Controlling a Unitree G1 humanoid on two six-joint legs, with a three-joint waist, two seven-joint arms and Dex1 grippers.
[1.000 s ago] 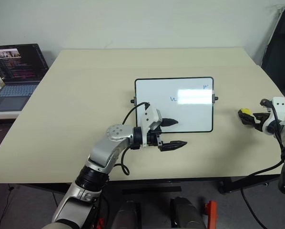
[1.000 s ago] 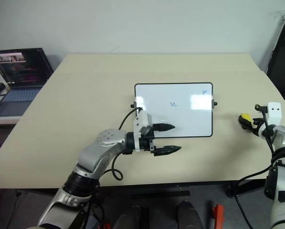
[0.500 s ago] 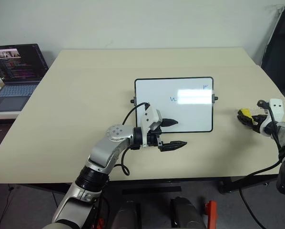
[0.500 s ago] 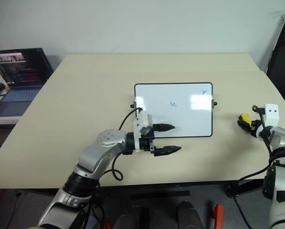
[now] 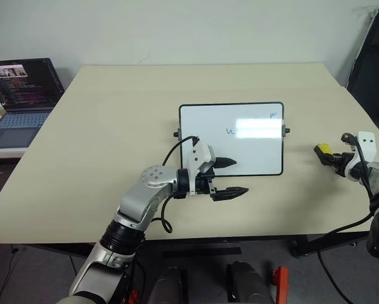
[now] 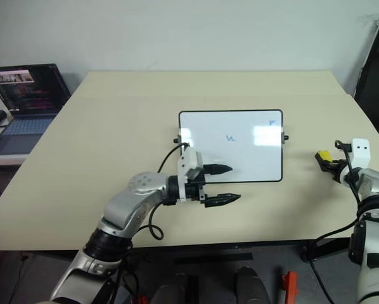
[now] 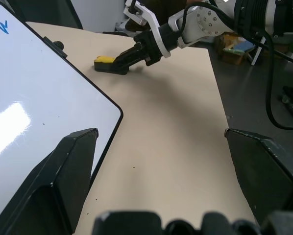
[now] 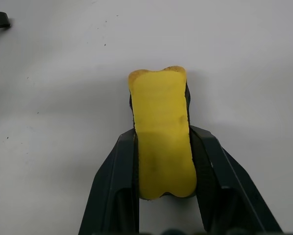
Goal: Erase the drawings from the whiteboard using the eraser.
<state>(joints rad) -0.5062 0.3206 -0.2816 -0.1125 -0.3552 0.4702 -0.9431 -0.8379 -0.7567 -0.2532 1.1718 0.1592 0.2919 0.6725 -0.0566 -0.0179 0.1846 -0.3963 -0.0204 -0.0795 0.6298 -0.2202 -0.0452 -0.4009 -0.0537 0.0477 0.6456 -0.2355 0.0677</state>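
Eraser [image 8: 162, 137] lengthwise along gripper [image 8: 163, 147] (right) — clamped.

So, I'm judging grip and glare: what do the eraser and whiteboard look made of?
The small yellow block eraser looks like soft foam or sponge, matte; its sides pinch inward between the right end effector fingers. The rectangular black-framed whiteboard looks like glossy coated panel, mirroring a bright light patch.

Just the desk stuff off to the side

Open laptop [image 5: 21, 95] with its screen lit sits on a low side surface left of the big beige table [image 5: 113, 126].
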